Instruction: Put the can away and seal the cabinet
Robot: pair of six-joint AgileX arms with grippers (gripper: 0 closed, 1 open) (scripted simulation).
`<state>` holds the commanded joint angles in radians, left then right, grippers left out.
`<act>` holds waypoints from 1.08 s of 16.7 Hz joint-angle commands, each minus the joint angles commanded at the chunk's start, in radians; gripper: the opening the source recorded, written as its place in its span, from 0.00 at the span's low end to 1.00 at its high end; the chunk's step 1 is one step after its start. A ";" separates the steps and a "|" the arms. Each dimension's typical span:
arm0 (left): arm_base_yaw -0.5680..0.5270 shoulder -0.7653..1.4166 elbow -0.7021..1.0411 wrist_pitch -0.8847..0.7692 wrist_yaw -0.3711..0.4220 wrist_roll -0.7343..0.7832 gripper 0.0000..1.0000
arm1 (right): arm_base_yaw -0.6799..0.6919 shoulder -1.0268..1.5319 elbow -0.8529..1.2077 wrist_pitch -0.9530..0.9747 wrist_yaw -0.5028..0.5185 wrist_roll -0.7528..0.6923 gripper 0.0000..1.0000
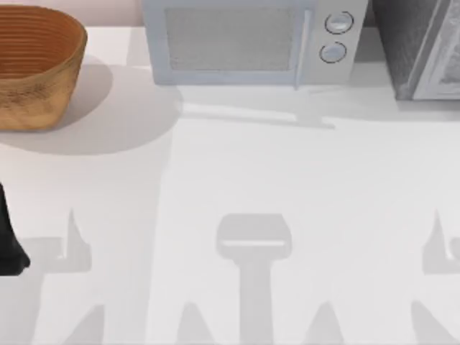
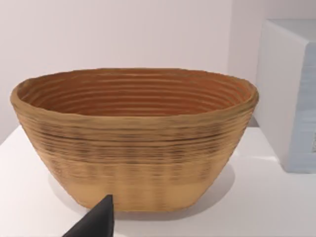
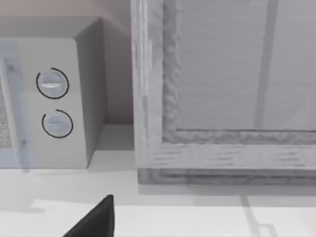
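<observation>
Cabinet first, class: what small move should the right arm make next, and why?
Probably ease the right hand forward toward the cabinet door: it looks shut, stands beside the microwave, and directly faces that wrist camera.

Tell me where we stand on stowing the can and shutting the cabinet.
Done: nothing I can confirm. The cabinet door looks shut, and whether the can is inside cannot be told. In hand: nothing; the left arm sits at the left edge of the table, its wrist facing the basket. Left: possibly everything, meaning opening, stowing and closing.
</observation>
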<state>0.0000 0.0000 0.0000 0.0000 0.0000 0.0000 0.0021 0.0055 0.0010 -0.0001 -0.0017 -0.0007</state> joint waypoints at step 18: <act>0.000 0.000 0.000 0.000 0.000 0.000 1.00 | -0.857 1.292 0.308 1.008 -0.846 0.017 1.00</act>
<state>0.0000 0.0000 0.0000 0.0000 0.0000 0.0000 -0.8553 1.2979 0.3089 1.0075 -0.8475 0.0163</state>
